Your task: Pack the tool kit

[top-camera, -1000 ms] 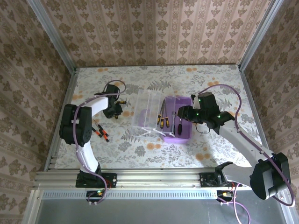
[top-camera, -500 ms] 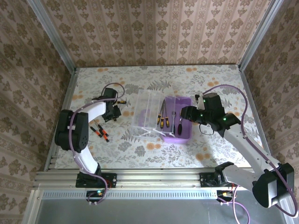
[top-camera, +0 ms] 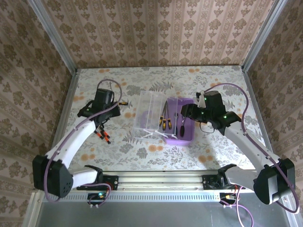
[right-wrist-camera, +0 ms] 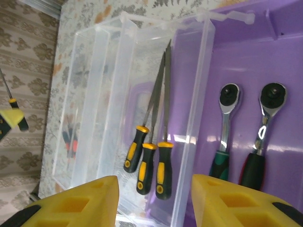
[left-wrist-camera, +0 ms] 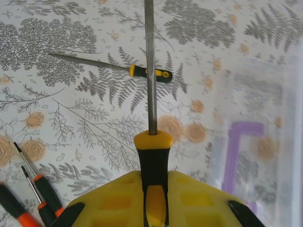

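Note:
The purple box (top-camera: 185,135) of the tool kit lies open, its clear lid (top-camera: 147,113) folded out to the left. My left gripper (left-wrist-camera: 154,205) is shut on the black-and-yellow handle of a long-shafted tool (left-wrist-camera: 152,156), held above the table left of the lid (left-wrist-camera: 265,118). In the top view the left gripper (top-camera: 102,105) is raised. A similar tool (left-wrist-camera: 149,72) lies on the table ahead of it. Orange-and-black screwdrivers (left-wrist-camera: 45,196) (top-camera: 102,133) lie on the table. My right gripper (right-wrist-camera: 154,198) (top-camera: 188,113) hangs open over the box, holding nothing.
Three yellow-and-black-handled tools (right-wrist-camera: 149,156) lie in the clear lid (right-wrist-camera: 94,94). Two ratchets (right-wrist-camera: 227,127) rest in the purple box (right-wrist-camera: 246,56). Metal rails and patterned walls border the table (top-camera: 156,75).
My left gripper has finished closing on the tool and has risen and moved left with it, the arm swinging out. The right gripper has shifted only slightly over the box.

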Available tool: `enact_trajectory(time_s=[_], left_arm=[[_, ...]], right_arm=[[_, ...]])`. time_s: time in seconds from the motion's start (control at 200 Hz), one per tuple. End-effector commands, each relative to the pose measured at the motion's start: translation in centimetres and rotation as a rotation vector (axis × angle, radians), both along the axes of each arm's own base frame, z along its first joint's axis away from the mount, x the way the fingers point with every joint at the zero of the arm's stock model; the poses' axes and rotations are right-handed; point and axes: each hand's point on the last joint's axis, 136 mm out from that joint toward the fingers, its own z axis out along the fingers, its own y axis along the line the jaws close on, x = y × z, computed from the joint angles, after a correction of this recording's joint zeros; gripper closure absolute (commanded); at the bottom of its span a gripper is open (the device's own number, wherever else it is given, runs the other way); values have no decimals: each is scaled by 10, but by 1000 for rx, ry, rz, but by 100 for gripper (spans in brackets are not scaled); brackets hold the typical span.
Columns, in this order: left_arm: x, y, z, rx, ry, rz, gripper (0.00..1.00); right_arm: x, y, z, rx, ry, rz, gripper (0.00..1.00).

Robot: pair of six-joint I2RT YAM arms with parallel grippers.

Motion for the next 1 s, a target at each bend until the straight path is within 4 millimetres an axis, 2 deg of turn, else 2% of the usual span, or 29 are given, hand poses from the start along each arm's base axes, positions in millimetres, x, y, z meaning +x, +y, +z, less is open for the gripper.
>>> enact_trajectory(time_s=[0.0, 0.05, 0.065, 0.22, 0.455, 0.575, 0.735, 0.995], left_arm=[[-28, -1, 1, 51, -6, -63, 93], [-35, -1, 6, 42, -8, -69, 93], [-40, -8, 8, 39, -9, -95, 93], [-61, -32, 25, -12, -15, -197, 94], [-80, -78, 46, -44, -54, -343, 94], [-83, -94, 54, -58, -67, -384, 95], [-80, -121, 64, -25, -85, -480, 95], [-72, -174, 76, -64, -162, -591, 95]], right_arm=[[13, 9, 14, 84, -23, -8, 54], [14, 12, 14, 99, -19, -5, 54], [14, 13, 13, 101, -17, -3, 54], [13, 19, 12, 123, -13, 1, 55], [11, 15, 16, 117, -33, -16, 55], [12, 10, 17, 99, -46, -35, 55], [24, 6, 16, 105, -55, -52, 55], [47, 4, 25, 154, -55, -39, 55]])
